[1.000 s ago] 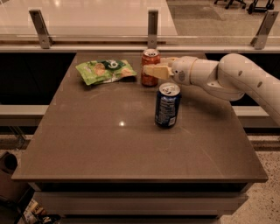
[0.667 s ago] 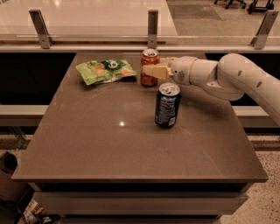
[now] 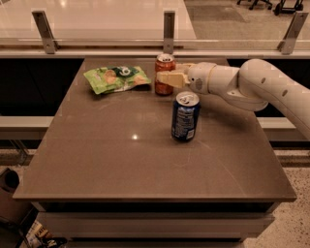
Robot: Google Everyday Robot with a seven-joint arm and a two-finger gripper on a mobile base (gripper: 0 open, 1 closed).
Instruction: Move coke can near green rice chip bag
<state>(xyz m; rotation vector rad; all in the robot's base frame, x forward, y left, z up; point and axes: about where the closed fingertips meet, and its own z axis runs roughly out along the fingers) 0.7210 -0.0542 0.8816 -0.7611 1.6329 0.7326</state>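
Nearest on the worktop (image 3: 121,160) stands a dark blue can (image 3: 185,116). Behind it is the upright coke can (image 3: 162,89), and the claw (image 3: 167,73), reaching in from the right, is opening beside it. The green rice chip bag (image 3: 116,78) lies just to its left.

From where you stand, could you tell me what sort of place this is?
Probably an office or lab: a worktable, a glass partition on metal posts, wheeled chairs beyond. The gripper is at the coke can, by the table's far edge.
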